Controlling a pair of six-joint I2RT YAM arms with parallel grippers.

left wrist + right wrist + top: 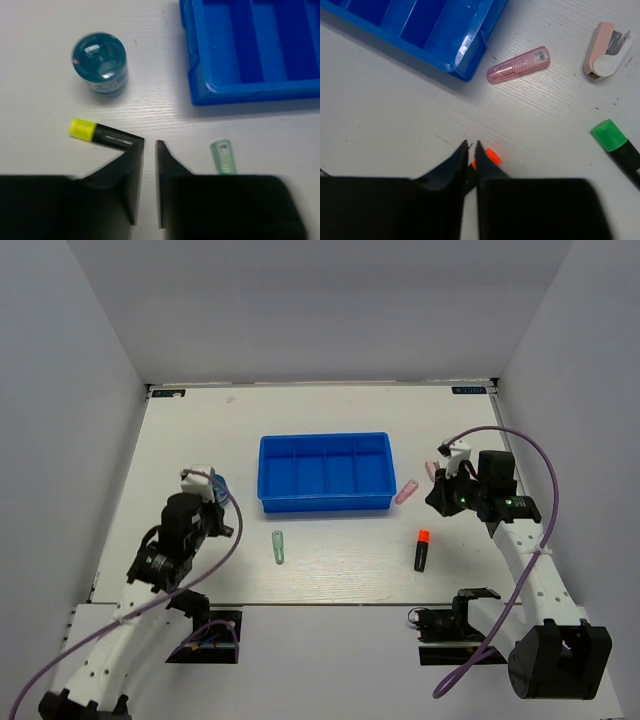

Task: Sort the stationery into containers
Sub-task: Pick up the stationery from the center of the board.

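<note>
Left gripper (150,145): jaws closed, empty; yellow-capped marker (102,135) just left of its tips. Right gripper (472,145): jaws nearly together, empty; orange-capped marker (491,156) just beyond its tips.

The left arm (140,595) at seven o'clock and the right arm (530,565) at four o'clock are white links with black joint housings, each trailing a purple cable (500,429). The left hand (149,144) and right hand (472,144) end in matte black wedge-shaped fingers; a green light (504,502) glows on the right wrist.
</note>
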